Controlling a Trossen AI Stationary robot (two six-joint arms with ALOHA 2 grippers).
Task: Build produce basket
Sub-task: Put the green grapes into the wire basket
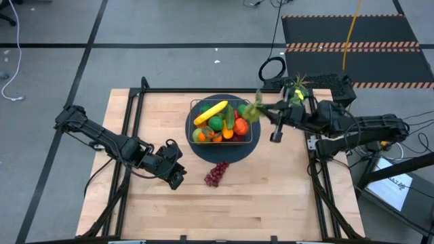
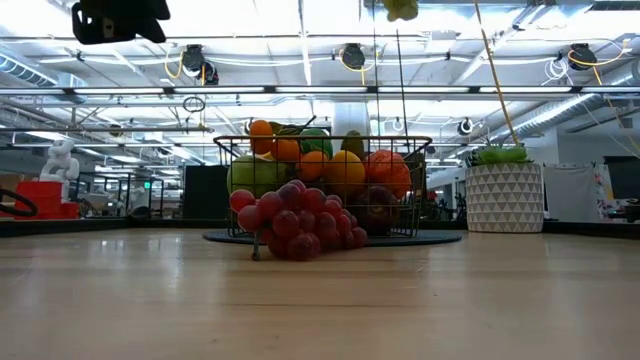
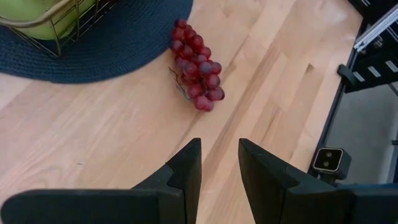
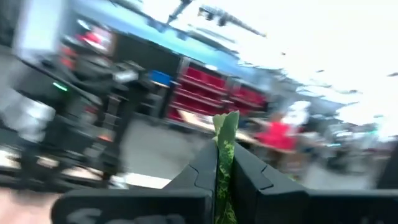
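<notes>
Red grapes (image 3: 196, 65) just ahead of left gripper (image 3: 219, 163), outside basket (image 1: 222, 139)

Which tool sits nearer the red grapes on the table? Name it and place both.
Left. The left tool is beside the red grapes, open, a short gap away. The right tool is raised beyond the basket, shut on a green leafy piece.

Wire basket (image 2: 420, 190) heaped with produce (image 2: 345, 168), red grapes (image 2: 297, 222) just before it, white pot (image 2: 505, 197) beside, possibly a gripper (image 2: 118, 18) overhead.
</notes>
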